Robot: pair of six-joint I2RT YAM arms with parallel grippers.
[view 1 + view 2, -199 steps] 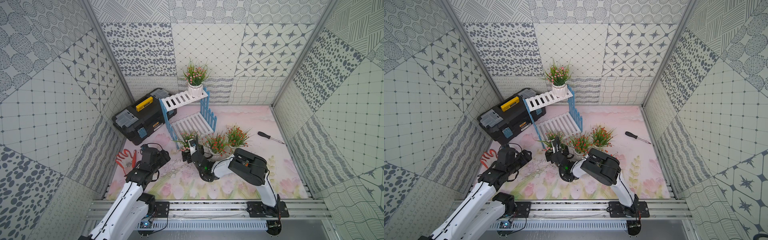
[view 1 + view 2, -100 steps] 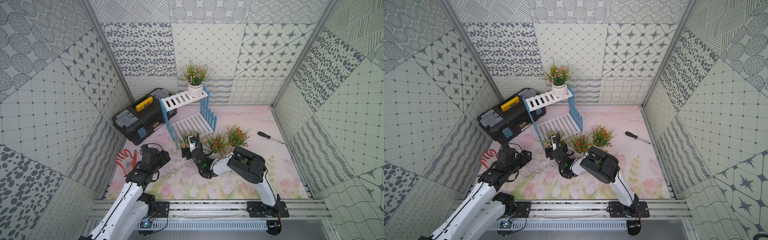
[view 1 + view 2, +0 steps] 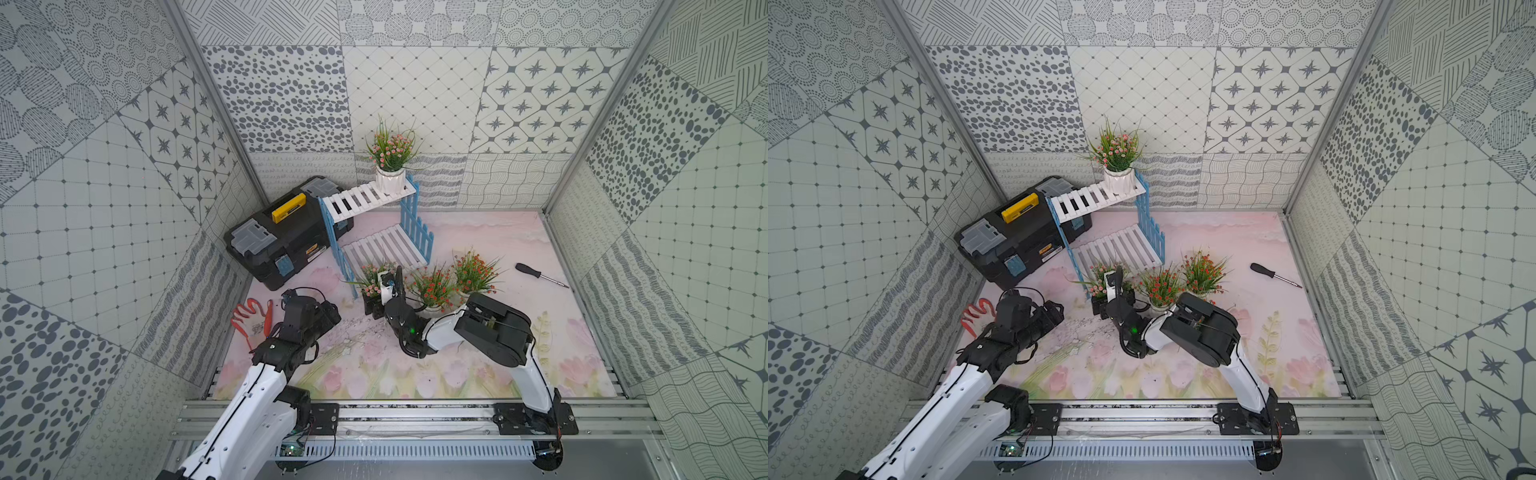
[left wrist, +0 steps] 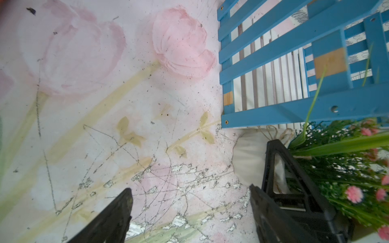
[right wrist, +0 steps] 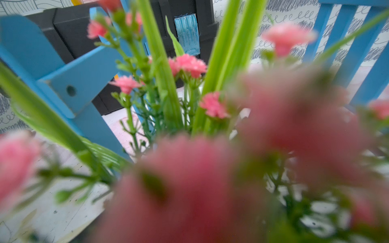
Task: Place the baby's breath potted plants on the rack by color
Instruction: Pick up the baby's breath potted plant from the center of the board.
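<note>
Jaws first. The left gripper (image 4: 190, 189) has its jaws spread wide with nothing between them; only the floral mat (image 4: 130, 88) shows in the gap. It hangs low over the mat, near the rack (image 3: 357, 202), on the rack's robot-facing side, clear of every plant.

The right gripper (image 3: 375, 306) is down at the base of the pink plant (image 3: 371, 275). In the left wrist view, one black finger (image 4: 270, 162) lies against the side of the white pot (image 4: 247, 160), and the opposite finger is hidden. The right wrist view is filled with blurred pink blossoms and shows no fingers. I cannot tell whether the jaws are clamped on the pot or only set around it.

The pink plant stands upright on the mat, just beside the foot of the rack's blue side frame and in front of the lower shelf (image 3: 386, 247).

The second pink plant (image 3: 390, 151) stands upright on the rack's top shelf, at the end nearest the back wall.

The nearer orange-red plant (image 3: 432, 286) and the farther orange-red plant (image 3: 473, 270) stand side by side on the mat in front of the rack.

The black toolbox (image 3: 286, 237) sits just beside the rack, on the side away from the orange-red plants; contact is not discernible. The glove (image 3: 251, 322) lies well apart from the rack. The screwdriver (image 3: 540, 274) lies on the mat, well apart from the rack and beyond the orange-red plants.
</note>
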